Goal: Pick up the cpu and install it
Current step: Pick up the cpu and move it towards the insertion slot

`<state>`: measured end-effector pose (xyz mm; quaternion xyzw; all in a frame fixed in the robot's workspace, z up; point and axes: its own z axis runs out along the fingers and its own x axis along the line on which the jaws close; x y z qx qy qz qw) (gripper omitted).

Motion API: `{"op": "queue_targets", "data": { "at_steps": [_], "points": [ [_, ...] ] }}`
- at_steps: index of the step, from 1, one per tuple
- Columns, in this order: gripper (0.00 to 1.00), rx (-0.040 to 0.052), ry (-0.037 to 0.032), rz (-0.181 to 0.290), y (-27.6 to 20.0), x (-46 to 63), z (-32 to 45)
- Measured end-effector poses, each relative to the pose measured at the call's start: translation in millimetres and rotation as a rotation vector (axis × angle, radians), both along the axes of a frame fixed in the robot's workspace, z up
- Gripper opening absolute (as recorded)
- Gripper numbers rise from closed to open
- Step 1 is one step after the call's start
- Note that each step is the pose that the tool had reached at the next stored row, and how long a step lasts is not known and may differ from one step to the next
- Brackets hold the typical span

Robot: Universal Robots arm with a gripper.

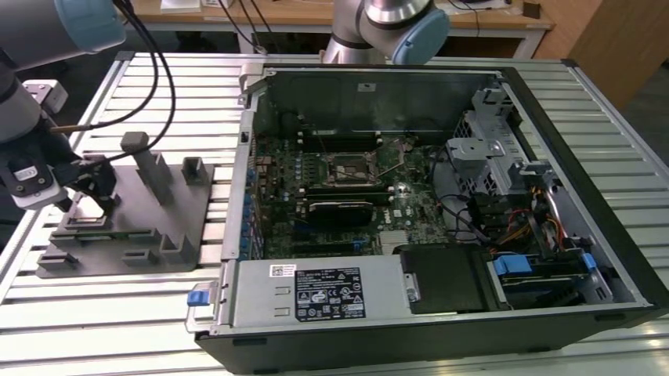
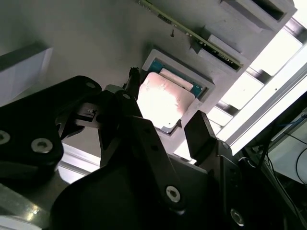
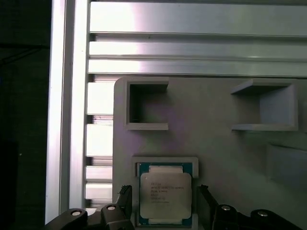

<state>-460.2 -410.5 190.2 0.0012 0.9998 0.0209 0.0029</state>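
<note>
- One cpu [image 3: 165, 194] lies flat, silver top up, in a square recess of the grey fixture plate [image 3: 216, 143].
- One gripper [image 3: 164, 201] straddles it in both wrist views; its two black fingers [image 3: 125, 199] are spread wide, one at each side of the recess, holding nothing.
- Two open-sided pockets [image 3: 146, 105] stand farther along the plate.
- One opened computer case [image 1: 585, 157] sits on the slatted table [image 1: 157, 94], at the exterior view's right, well apart.

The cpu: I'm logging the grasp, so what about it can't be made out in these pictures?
First wrist view: the claw straddles the cpu; whether level with it or above cannot be told.
Second wrist view: glare washes out the cpu's top; the black fingers cover part of its edge.
Exterior view: the cpu, under the claw, is too small to make out.
</note>
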Motion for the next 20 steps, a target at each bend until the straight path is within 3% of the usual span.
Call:
{"op": "queue_targets", "data": {
  "at_steps": [13, 15, 16, 20],
  "points": [
    [0.64, -0.0001, 0.0002, 0.0, 2.1, 0.1, -5.7],
    [0.63, 0.0, 0.0001, 0.0, 2.1, 0.1, -5.9],
    [0.56, 0.0, 0.0001, 0.0, 2.1, 0.1, -5.9],
    [0.56, 0.0, -0.0001, 0.0, 2.2, 0.1, -5.4]
  ]
}}
